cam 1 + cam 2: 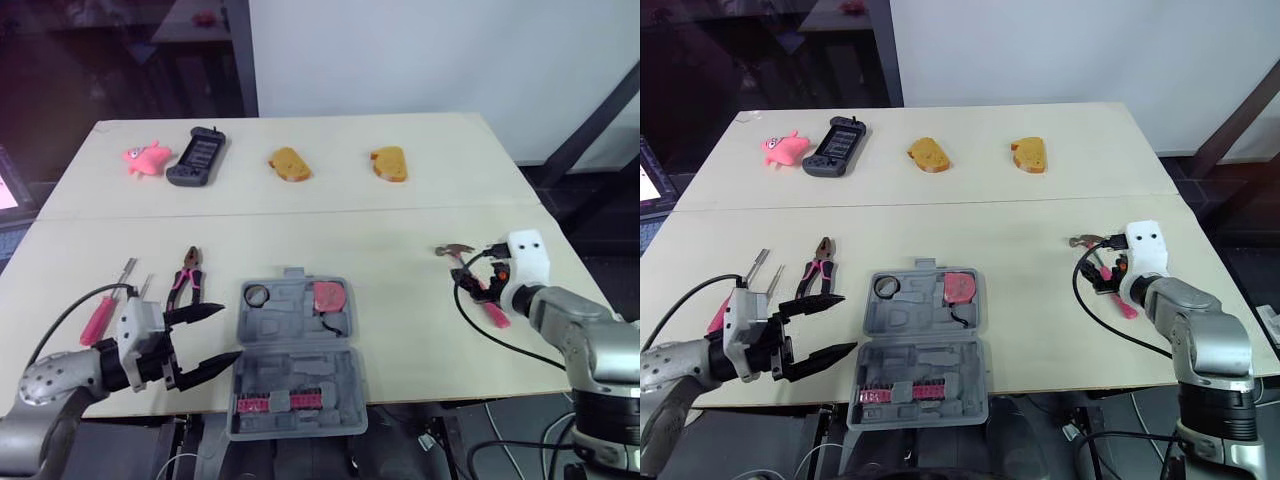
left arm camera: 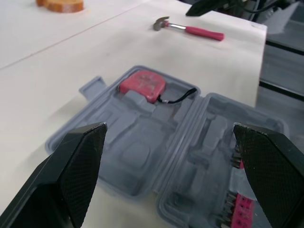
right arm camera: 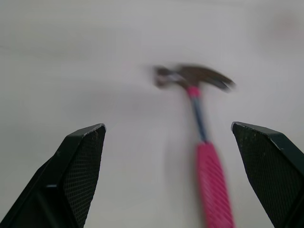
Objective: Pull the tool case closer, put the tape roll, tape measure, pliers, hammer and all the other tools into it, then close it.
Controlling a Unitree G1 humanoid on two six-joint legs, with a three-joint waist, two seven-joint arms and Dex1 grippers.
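Fingers (image 3: 78, 171) of the right gripper (image 3: 167, 140) stood spread wide and empty. One finger sat on either side of the hammer (image 3: 207, 164), and neither appeared to touch it. The hammer lay flat on the table (image 1: 400, 230) at the robot's right, well apart from the tool case (image 1: 290, 335).

Handling notes, by judgement:
- The hammer looked rigid and head-heavy, with a bare metal head and neck and a pink grip that probably offered friction.
- A pinch across the upper end of the grip, close to the head, should have limited swinging. A hold at the far end of the handle would likely have let the head droop.
- The metal neck looked thin and slick, so it was the poorer place to take hold.

The left gripper (image 1: 227, 332) was likewise splayed wide and carried nothing, its tips just beside the left edge of the case. The case lay open near the front edge of the table, with the tape roll (image 1: 257, 294) and tape measure (image 1: 328, 296) seated in its far half. The pliers (image 1: 187, 275) and a pink-handled screwdriver (image 1: 100, 318) rested on the table to its left.
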